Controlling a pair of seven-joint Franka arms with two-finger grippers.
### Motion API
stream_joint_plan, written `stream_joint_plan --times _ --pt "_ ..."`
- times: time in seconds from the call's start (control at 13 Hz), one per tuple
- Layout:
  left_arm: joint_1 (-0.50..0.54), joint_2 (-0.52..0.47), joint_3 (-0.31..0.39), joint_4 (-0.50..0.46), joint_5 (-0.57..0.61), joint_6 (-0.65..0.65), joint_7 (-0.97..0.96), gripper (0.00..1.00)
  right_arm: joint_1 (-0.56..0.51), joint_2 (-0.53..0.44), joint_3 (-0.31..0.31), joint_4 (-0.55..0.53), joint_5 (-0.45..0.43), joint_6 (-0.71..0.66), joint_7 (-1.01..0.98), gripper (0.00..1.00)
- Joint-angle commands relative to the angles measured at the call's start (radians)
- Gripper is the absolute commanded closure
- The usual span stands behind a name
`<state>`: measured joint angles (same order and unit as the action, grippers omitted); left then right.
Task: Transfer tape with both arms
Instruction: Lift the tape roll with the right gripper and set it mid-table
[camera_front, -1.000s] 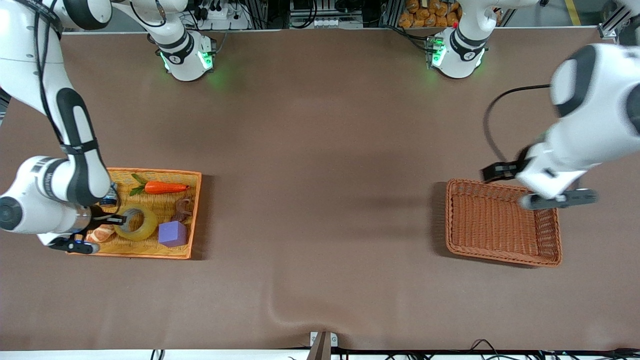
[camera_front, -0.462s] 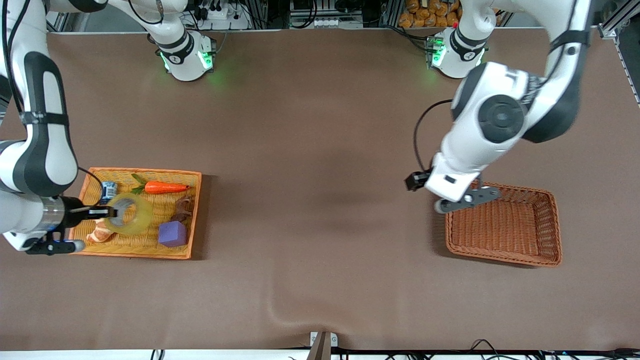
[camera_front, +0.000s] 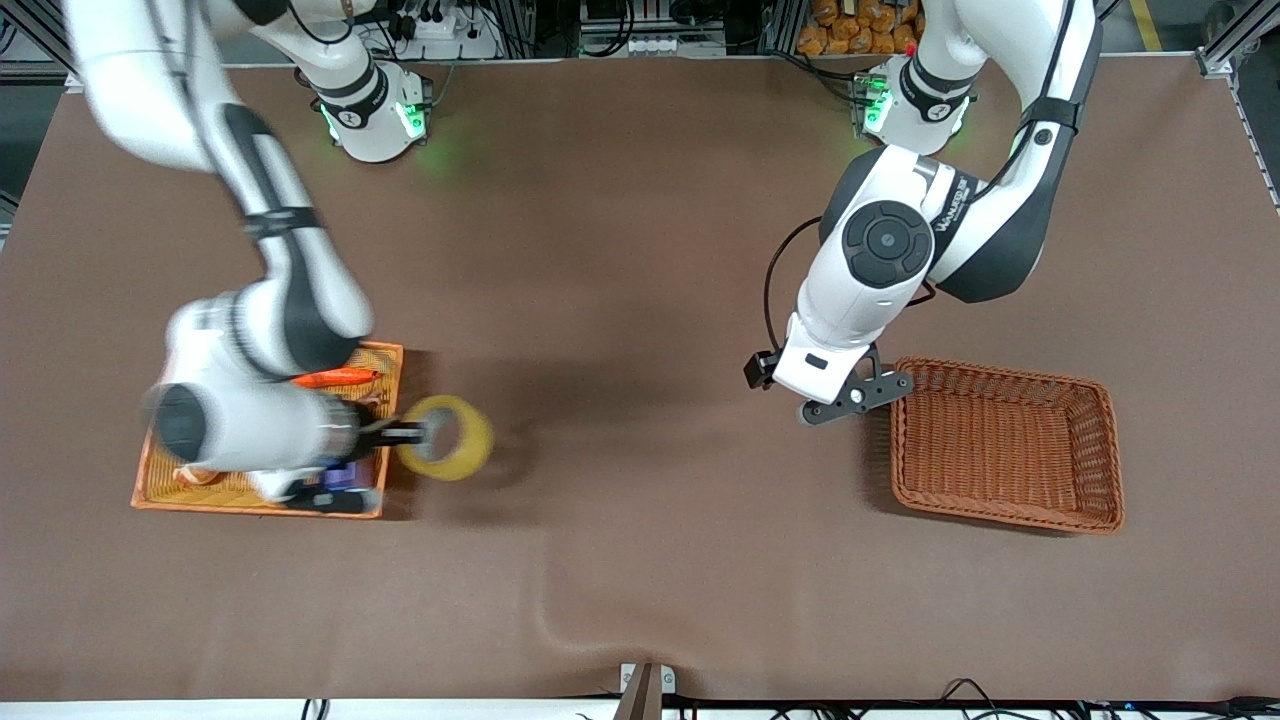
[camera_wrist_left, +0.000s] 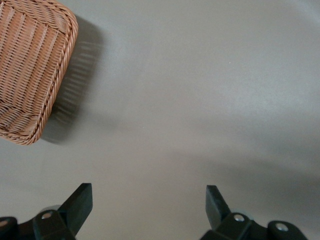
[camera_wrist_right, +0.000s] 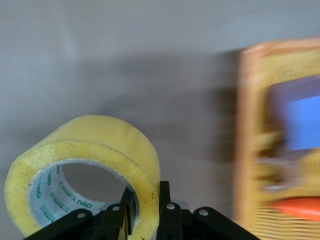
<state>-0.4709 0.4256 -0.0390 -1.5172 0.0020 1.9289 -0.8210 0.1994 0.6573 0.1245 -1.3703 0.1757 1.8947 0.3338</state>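
My right gripper (camera_front: 408, 434) is shut on the wall of the tape (camera_front: 447, 437), a yellowish ring with a grey core, and holds it in the air over bare table just beside the orange tray (camera_front: 392, 352). In the right wrist view the tape (camera_wrist_right: 100, 145) sits clamped between the two fingers (camera_wrist_right: 165, 197), one inside the ring and one outside. My left gripper (camera_front: 855, 398) hangs open and empty over bare table beside the brown wicker basket (camera_front: 1005, 445); in the left wrist view its fingers (camera_wrist_left: 82, 200) stand wide apart.
The orange tray holds a toy carrot (camera_front: 335, 378) and a purple cube (camera_wrist_right: 305, 122), mostly hidden under my right arm. The wicker basket (camera_wrist_left: 30, 65) stands toward the left arm's end. A wrinkle in the brown cloth (camera_front: 560, 625) lies near the front edge.
My right gripper lifted the tape out of the orange tray and carried it toward the table's middle. My left arm swung from over the wicker basket to beside it, toward the middle.
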Motion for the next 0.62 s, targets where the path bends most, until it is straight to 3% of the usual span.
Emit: stream_joint_plan --times 0.0,0.31,0.38,0.46,0.54 --pt "-0.002 0.013 0.01 0.028 0.003 -0.001 -0.001 0.0 0.134 0.063 -0.011 0.019 0.005 0.087 0.192 1.0" --pt "0.005 0.013 0.008 0.028 0.003 -0.001 -0.006 0.0 0.271 0.136 -0.016 0.019 0.004 0.231 0.373 1.0" --pt "0.005 0.013 0.008 0.028 0.003 -0.001 -0.006 0.0 0.27 0.14 -0.016 0.019 0.004 0.245 0.384 0.58" --pt "0.006 0.013 0.008 0.028 0.003 -0.001 -0.004 0.0 0.259 0.13 -0.016 0.019 -0.001 0.242 0.386 0.01" --pt "0.008 0.013 0.01 0.028 0.003 -0.001 0.002 0.0 0.256 0.111 -0.022 0.016 -0.007 0.238 0.37 0.0"
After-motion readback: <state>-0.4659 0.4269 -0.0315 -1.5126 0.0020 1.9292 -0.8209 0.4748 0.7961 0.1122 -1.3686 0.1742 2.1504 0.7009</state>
